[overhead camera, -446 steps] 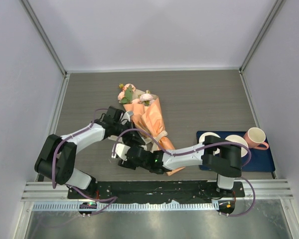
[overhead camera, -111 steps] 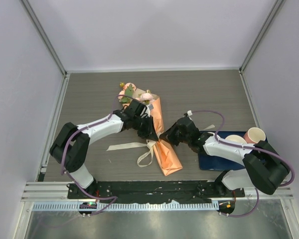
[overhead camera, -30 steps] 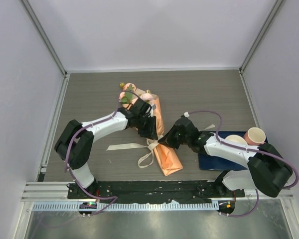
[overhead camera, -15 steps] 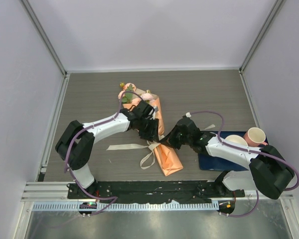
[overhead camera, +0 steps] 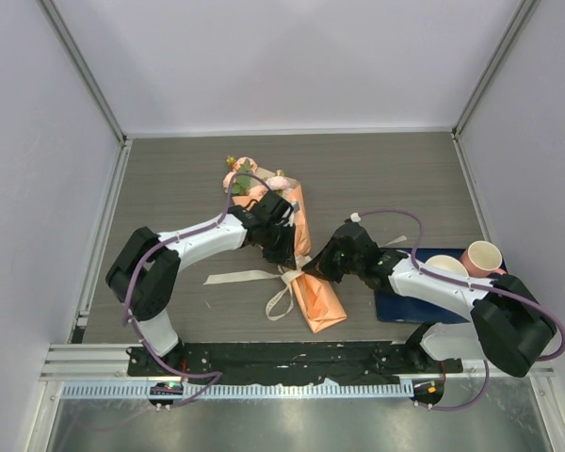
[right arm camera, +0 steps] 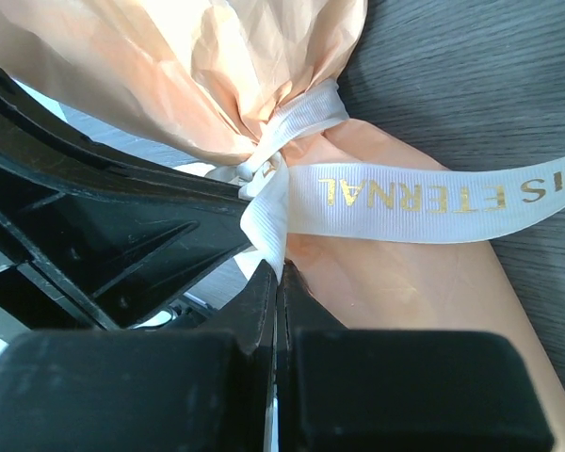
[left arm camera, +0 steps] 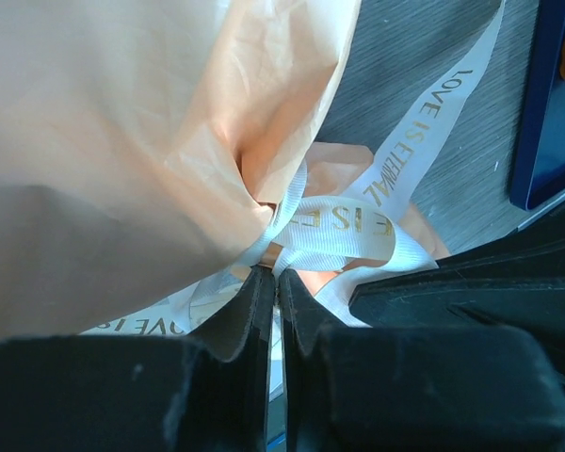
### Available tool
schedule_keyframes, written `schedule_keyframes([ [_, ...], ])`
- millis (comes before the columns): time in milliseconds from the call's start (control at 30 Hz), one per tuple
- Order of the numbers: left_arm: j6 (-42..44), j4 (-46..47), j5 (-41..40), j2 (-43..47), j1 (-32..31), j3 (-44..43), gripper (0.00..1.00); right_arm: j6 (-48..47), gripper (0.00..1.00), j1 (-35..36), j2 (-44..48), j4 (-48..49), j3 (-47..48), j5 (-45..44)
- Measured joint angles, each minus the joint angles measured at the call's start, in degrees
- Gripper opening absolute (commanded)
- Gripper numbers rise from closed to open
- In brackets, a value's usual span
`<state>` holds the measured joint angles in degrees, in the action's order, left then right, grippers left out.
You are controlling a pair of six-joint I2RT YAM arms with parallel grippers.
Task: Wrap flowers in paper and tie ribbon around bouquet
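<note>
The bouquet (overhead camera: 318, 301) lay on the tabletop (overhead camera: 395, 179) a little left of centre. Its flowers (overhead camera: 248, 179) pointed toward the far edge and its narrow tip toward the near edge. The orange paper (left arm camera: 122, 122) was cinched at the waist by the printed cream ribbon (left arm camera: 344, 221), crossed into a first knot, with one loose end trailing toward the left edge and the other toward the right.

The left gripper (left arm camera: 273, 278) stood nearly closed right at the knot, and we judged that it pinched a strand there. The right gripper (right arm camera: 278, 273) was shut on the strand dropping from the crossing. The two sets of fingers met just beside each other over the waist. Well to the right, near the near-right corner, sat a dark blue mat (overhead camera: 494, 306) with a pink mug (overhead camera: 483, 256) and white bowls (overhead camera: 443, 266).

We judged the tightening to be the step in hand, and we saw several risks:

- An uneven pull could drag the whole cone across the tabletop.
- It could also slide the loop down the taper toward the tip, where it would go slack.
- The flat, smooth ribbon could slip out of either pinch.
- A hard pull could crease or tear the paper.
- A single crossing might loosen once released.
</note>
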<state>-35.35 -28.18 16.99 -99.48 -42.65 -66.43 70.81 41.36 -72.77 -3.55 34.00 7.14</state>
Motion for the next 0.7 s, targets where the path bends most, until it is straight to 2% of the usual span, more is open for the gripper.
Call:
schedule_keyframes([
  [300,-0.17,-0.07,-0.48,1.62,-0.02,-1.01,0.16,-0.68,0.0,0.0,-0.02,0.5,-1.57,0.7],
  [367,-0.17,0.0,-0.46,1.62,-0.02,-1.36,0.12,-0.68,0.0,-0.02,-0.02,0.48,-1.77,0.74],
  [467,-0.28,-0.02,-0.48,1.62,-0.04,-1.4,0.0,-0.72,0.0,-0.02,-0.02,0.5,-1.79,0.74],
  [700,-0.46,0.02,-0.79,1.81,-0.02,-1.79,0.0,-1.86,0.01,-0.02,-0.02,0.52,-1.79,1.05],
])
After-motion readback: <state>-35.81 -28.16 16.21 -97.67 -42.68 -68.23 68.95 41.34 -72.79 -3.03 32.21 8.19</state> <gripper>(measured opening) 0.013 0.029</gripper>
